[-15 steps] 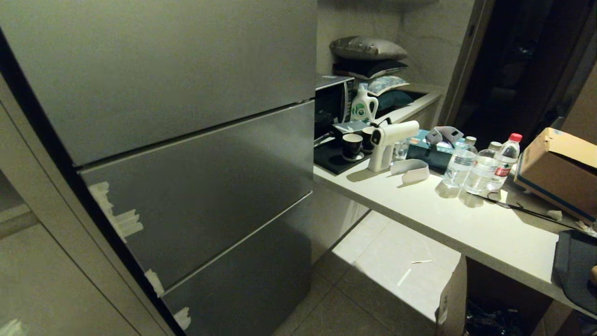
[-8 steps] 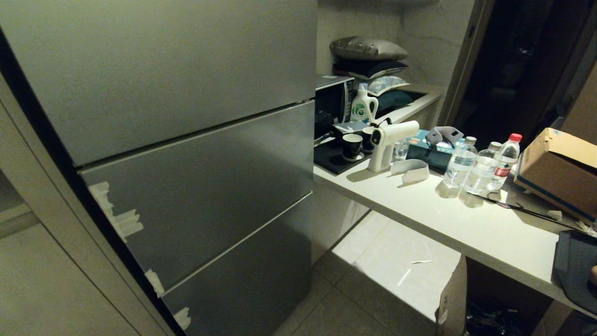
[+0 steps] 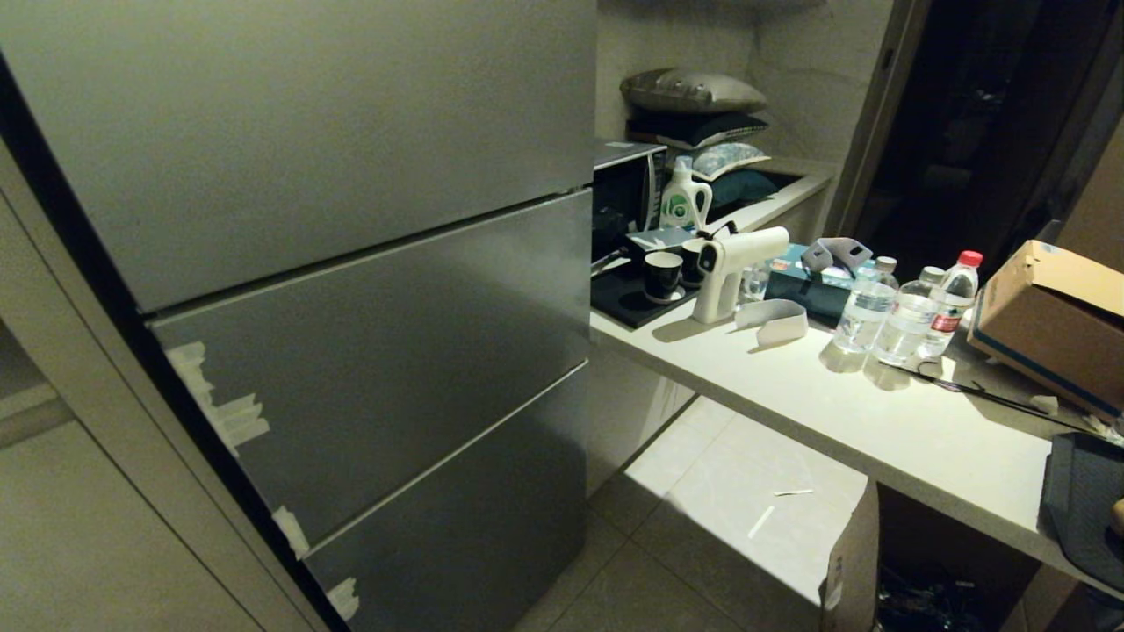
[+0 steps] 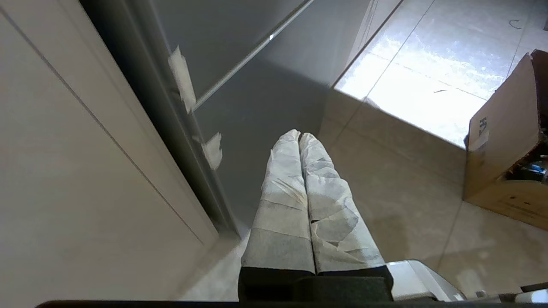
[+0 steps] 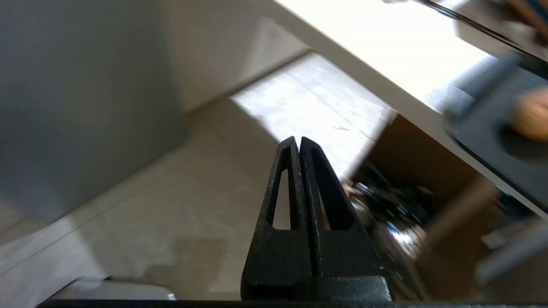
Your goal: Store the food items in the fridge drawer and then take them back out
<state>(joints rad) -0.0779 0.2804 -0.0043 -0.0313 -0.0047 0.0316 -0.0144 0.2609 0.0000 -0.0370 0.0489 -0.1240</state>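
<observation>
Left wrist view: the left gripper (image 4: 299,136), taped fingers pressed together and empty, hangs low beside the closed fridge (image 4: 257,107); the right gripper (image 5: 297,142), likewise clenched on nothing, points floorward. Nothing in the head view has shifted. The fridge drawer stays closed; only a tan lump (image 3: 1117,516) shows, cut off on a dark tray (image 3: 1076,491).

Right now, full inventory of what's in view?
fridge: 1, grey, left, all fronts closed
counter: 1, pale, right of fridge
water bottles: 3, clear, one red-capped, on counter
spray gun: 1, white, on counter
cups: 2, dark, on black tray
detergent bottle: 1, white-green, behind cups
microwave: 1, dark, beside fridge
pillows: stack, grey, back shelf
cardboard box: 1, brown, counter's right end
left tool: taped white, shut, low by fridge
right tool: black, shut, above floor
</observation>
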